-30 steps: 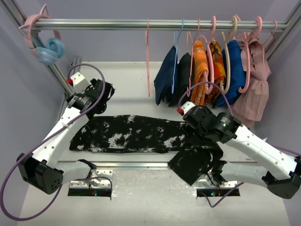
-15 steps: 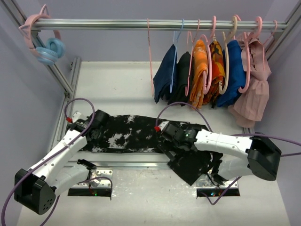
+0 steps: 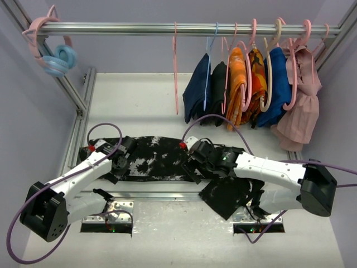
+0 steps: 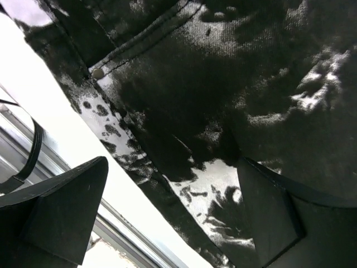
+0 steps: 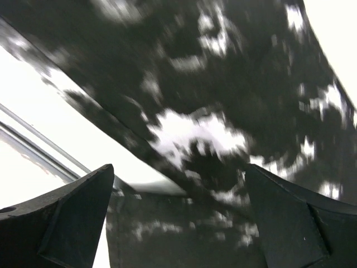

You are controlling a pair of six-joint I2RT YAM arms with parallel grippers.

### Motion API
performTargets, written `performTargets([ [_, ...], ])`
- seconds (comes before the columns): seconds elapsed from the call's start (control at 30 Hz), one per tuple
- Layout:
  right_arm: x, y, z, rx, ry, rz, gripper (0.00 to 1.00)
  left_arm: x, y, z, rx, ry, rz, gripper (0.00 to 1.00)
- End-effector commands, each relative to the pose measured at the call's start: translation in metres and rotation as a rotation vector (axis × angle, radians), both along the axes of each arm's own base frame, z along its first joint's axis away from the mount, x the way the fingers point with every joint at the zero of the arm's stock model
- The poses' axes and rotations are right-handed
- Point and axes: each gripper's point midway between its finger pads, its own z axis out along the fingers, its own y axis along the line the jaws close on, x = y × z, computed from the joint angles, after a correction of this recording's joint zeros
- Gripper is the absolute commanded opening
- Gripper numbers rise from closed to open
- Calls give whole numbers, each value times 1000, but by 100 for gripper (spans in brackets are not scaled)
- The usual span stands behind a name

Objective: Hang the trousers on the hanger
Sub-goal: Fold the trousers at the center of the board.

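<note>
**Two open grippers over the trousers; the hanger on the far rail.**
Nearest the arm bases, the trousers (image 3: pixel 156 159) lie spread flat along the near edge of the table (image 3: pixel 139 95), with one end folded over and hanging off the front at the right. The left gripper (image 3: pixel 120 162) is low over their left end, and the left wrist view shows its fingers (image 4: pixel 56 212) spread wide above the patterned fabric, clamping nothing. The right gripper (image 3: pixel 195 164) is low over the middle of the trousers, its jaws likewise wide apart and holding nothing, with the fabric's near edge between them in the right wrist view. Farther back, the thin pink hanger (image 3: pixel 176 72) hangs from the rail (image 3: pixel 139 28), just left of the hung clothes (image 3: pixel 245 84) and well apart from the trousers and both grippers.
</note>
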Motion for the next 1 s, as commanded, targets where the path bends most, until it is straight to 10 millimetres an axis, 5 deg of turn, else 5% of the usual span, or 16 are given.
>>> performTargets([
  [0.0, 11, 66, 27, 104, -56, 212, 99, 10, 4, 16, 37, -30, 56, 100],
  [0.07, 14, 93, 35, 87, -103, 280, 99, 9, 13, 30, 80, -42, 88, 100],
  [0.1, 11, 96, 23, 50, -99, 309, 98, 11, 17, 40, 94, -67, 105, 100],
  [0.37, 1, 220, 2, 21, -243, 577, 89, 41, 53, 178, 213, -419, 160, 100],
  [0.5, 4, 254, -18, -19, -270, 621, 90, 44, 57, 209, 237, -470, 114, 100],
  [0.63, 16, 267, -44, -76, -295, 629, 86, 38, 58, 228, 223, -520, 72, 100],
  [0.73, 25, 270, -49, -102, -335, 600, 53, 44, 55, 242, 221, -591, 1, 100],
  [0.97, 28, 271, -22, -42, -385, 567, 26, 43, 55, 228, 261, -541, -62, 100],
])
